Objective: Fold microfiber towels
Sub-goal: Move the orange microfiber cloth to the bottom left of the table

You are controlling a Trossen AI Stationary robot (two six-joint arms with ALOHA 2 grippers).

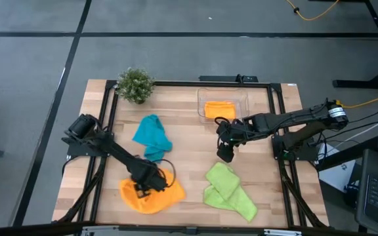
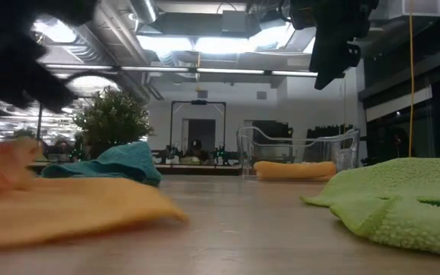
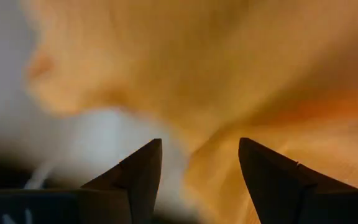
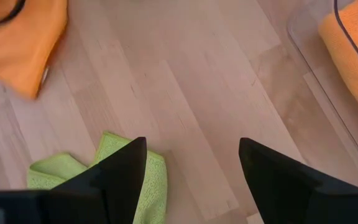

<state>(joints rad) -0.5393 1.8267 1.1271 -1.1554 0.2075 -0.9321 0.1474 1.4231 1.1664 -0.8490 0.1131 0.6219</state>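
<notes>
An orange towel (image 1: 151, 195) lies rumpled on the table at the near left. My left gripper (image 1: 147, 181) is low over it, fingers open, and the orange cloth (image 3: 229, 81) fills the left wrist view. A teal towel (image 1: 153, 136) lies bunched at the table's middle left. A lime green towel (image 1: 228, 190) lies partly folded at the near right. A second orange towel (image 1: 220, 109) lies folded in a clear tub (image 1: 241, 99). My right gripper (image 1: 225, 155) is open and empty, raised above the table (image 2: 333, 46) between the tub and the green towel. My left gripper stands open, pointing down at the orange towel's middle (image 3: 197, 143). The cloth lies close before and between the fingers. I cannot tell whether the fingers touch it.
A small potted plant (image 1: 135, 84) stands at the far left corner. Bare wood (image 4: 185, 106) shows between the tub, the teal towel and the green towel. Black rails run along the table's left and right sides.
</notes>
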